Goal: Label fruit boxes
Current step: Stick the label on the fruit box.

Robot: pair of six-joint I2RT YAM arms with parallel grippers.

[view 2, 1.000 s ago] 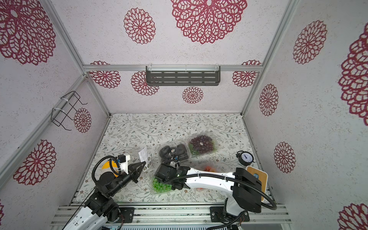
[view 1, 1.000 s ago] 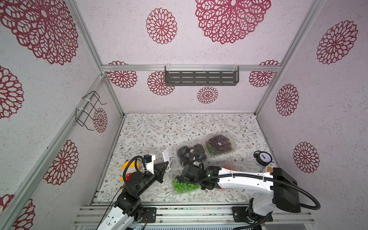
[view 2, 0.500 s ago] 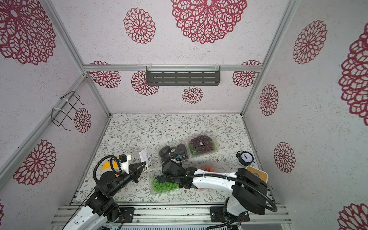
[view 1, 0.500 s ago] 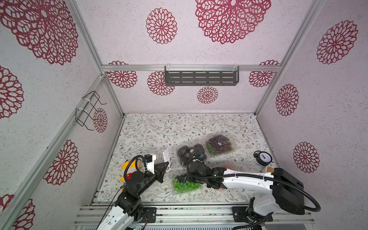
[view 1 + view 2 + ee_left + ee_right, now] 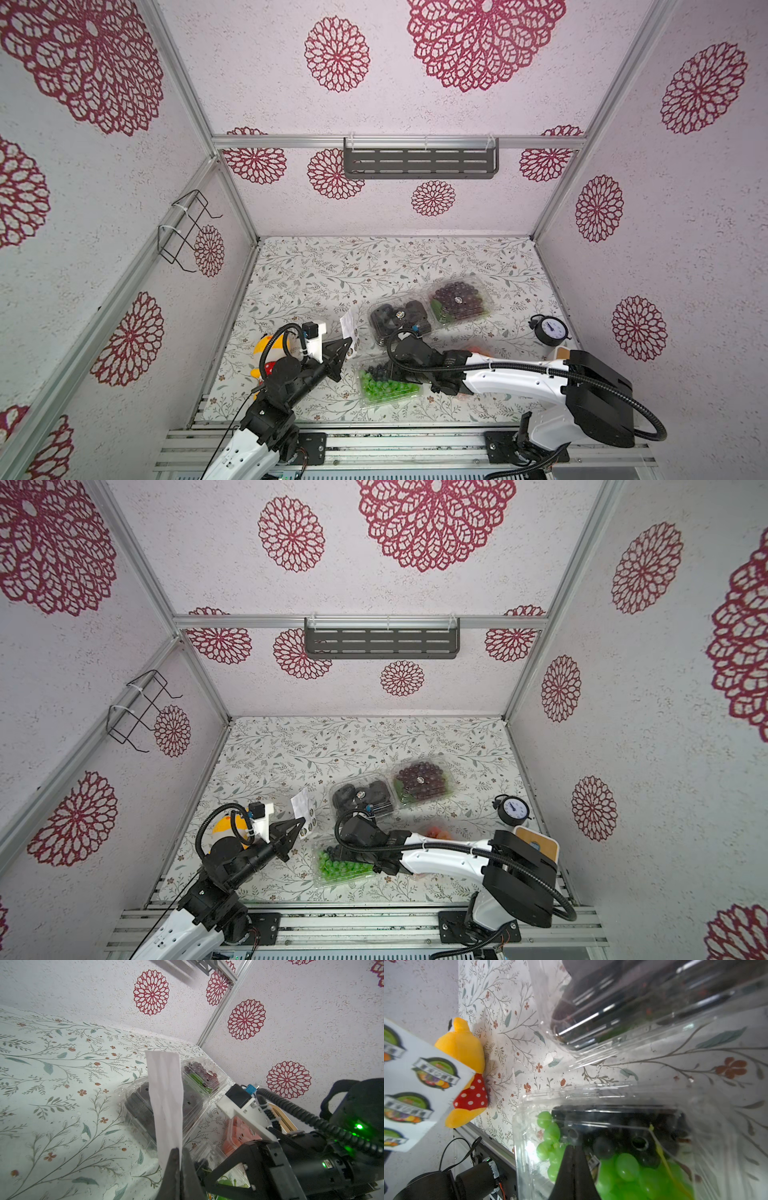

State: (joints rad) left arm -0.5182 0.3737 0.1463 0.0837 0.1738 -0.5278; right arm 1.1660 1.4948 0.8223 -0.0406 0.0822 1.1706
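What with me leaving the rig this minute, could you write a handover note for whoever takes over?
Left gripper: shut on the sticker sheet, held up in the air.
Right gripper: shut, tips at the lid of the green-and-blue box; whether a sticker is in them is unclear.
Done: black-fruit box and dark purple box, side by side behind it, each show a round sticker on the lid.
Orange-red box: mostly hidden under the right arm.
Left: green-and-blue and orange-red boxes; no label clearly visible on either.
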